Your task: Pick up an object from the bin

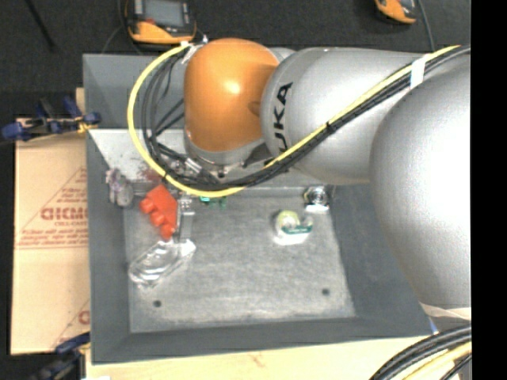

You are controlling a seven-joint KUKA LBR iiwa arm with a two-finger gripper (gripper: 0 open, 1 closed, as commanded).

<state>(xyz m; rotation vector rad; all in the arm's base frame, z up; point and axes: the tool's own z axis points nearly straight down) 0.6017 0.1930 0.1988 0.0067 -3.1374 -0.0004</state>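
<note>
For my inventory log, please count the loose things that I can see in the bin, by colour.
Red plastic block: 1
Clear plastic piece: 1
White-and-green round piece: 1
Small silvery-white piece: 1
Small greyish-purple piece: 1
Total clearly seen: 5

We see light falling from above: a broad soft highlight sits on the orange cover (226,93) at top centre, and a paler sheen runs along the silver arm (356,109) to its right. The bin floor (253,275) is evenly lit at lower middle and shadowed beneath the arm. The clear plastic piece (161,261) at lower left glints.
</note>
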